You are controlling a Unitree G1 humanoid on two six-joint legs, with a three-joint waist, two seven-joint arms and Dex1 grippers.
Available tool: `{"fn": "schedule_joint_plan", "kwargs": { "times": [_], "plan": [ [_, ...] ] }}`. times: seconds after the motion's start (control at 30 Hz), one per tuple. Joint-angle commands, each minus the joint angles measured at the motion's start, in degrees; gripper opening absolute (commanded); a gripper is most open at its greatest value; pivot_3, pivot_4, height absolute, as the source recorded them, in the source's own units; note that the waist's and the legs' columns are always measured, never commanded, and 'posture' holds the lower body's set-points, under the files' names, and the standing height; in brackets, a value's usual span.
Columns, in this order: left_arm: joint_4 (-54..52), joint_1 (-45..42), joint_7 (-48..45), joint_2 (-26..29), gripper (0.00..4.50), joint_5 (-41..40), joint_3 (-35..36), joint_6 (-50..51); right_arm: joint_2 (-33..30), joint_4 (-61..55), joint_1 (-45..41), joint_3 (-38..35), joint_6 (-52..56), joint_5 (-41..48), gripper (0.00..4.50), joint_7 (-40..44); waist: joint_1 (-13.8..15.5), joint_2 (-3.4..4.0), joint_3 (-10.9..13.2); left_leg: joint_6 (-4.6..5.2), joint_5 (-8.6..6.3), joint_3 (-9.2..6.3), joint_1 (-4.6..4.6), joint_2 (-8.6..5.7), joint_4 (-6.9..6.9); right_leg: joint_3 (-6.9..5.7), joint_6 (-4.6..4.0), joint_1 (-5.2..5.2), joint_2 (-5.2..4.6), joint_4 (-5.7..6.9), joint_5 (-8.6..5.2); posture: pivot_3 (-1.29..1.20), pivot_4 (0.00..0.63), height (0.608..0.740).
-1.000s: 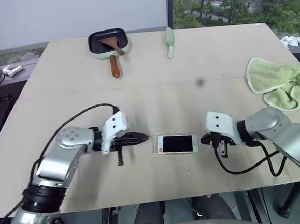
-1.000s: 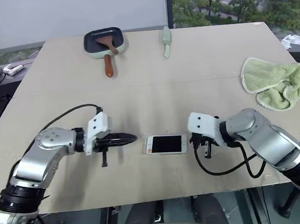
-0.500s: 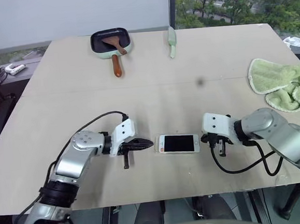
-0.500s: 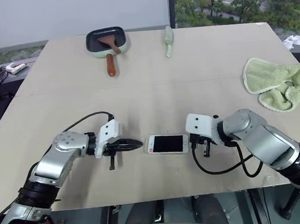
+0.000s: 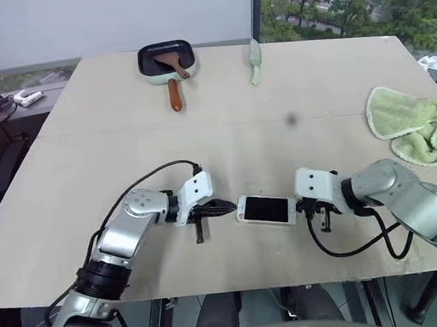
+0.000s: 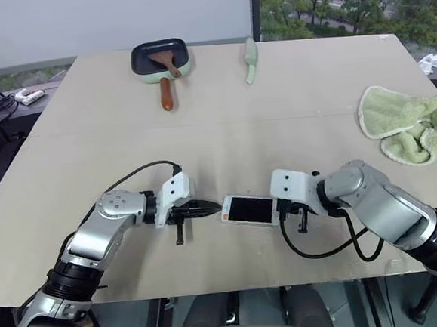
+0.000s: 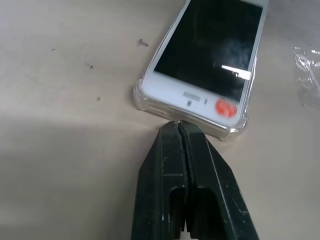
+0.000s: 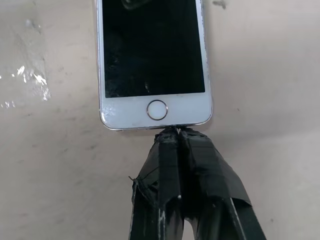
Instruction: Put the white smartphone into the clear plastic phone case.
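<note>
Fingertips of my left gripper (image 7: 179,126) are pressed together, holding nothing, and they touch the short end of the white smartphone (image 5: 266,210) that carries the small orange-red mark (image 7: 226,108). My right gripper (image 8: 176,132) is closed the same way, empty, its tips against the opposite short end, the one with the round home button (image 8: 157,110). So the phone lies screen up between my 2 grippers, flat on the table (image 5: 224,144), near the table's front edge and roughly at its middle.

The clear plastic phone case (image 7: 150,106) shows as a glossy transparent rim around the phone's marked end, with rounded corners standing just outside the white edge; the phone sits inside it there. At the home-button end I cannot tell how well the phone is seated.

A crinkled scrap of clear film (image 8: 22,82) lies on the table just beside the phone.

Farther out from the phone, near the table's far edge, stands a small pale green pan (image 5: 166,60) with a brown handle and a wooden spatula (image 5: 171,61) resting in it. A pale green utensil (image 5: 255,59) lies near it, further to the right. A green towel (image 5: 414,124) is bunched at the table's right edge, well apart from the phone.
</note>
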Motion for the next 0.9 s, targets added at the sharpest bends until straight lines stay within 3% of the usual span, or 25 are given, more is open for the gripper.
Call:
{"fn": "schedule_joint_plan", "kwargs": {
  "times": [0.03, 0.37, 0.63, 0.9],
  "plan": [
    [-3.2, -0.3, 0.2, -1.4, 0.00, -1.0, -1.4, 0.9, 2.0, -2.1, -1.5, 1.7, -0.2, -0.1, 0.07, -0.6, 0.0, 0.00, 0.0, 0.00, 0.00, 0.00, 0.00, 0.00, 0.00, 0.01, 0.00, 0.00, 0.00, 0.00, 0.00, 0.00, 0.150, 0.740],
    [-4.0, 0.6, 0.2, -2.5, 0.00, -1.0, -1.5, 1.3, 6.7, 0.5, -3.2, 3.0, 0.5, -2.6, 0.07, -3.6, -0.7, -0.04, 0.0, 0.00, 0.00, -0.03, 0.11, 0.04, 0.01, 0.04, -0.01, 0.03, 0.07, 0.08, 0.00, 0.00, 0.150, 0.740],
    [-0.5, -0.4, 3.8, -4.4, 0.00, -0.3, 2.1, -1.3, 5.7, 9.5, -1.4, -7.8, -10.9, -4.1, 0.07, -6.7, -1.1, -0.05, 0.0, 0.00, 0.01, 0.02, 0.00, 0.01, 0.09, 0.08, 0.01, 0.02, 0.04, 0.04, 0.02, 0.00, 0.150, 0.740],
    [3.6, -1.1, 8.5, -5.5, 0.00, 0.4, 5.4, -6.1, 1.4, 8.5, 6.9, -17.0, -10.0, -0.8, 0.07, -5.2, -1.0, -0.04, 0.0, 0.01, 0.00, -0.15, -0.10, 0.01, -0.10, 0.04, 0.01, -0.07, 0.07, -0.09, 0.01, 0.00, 0.150, 0.740]
  ]
}}
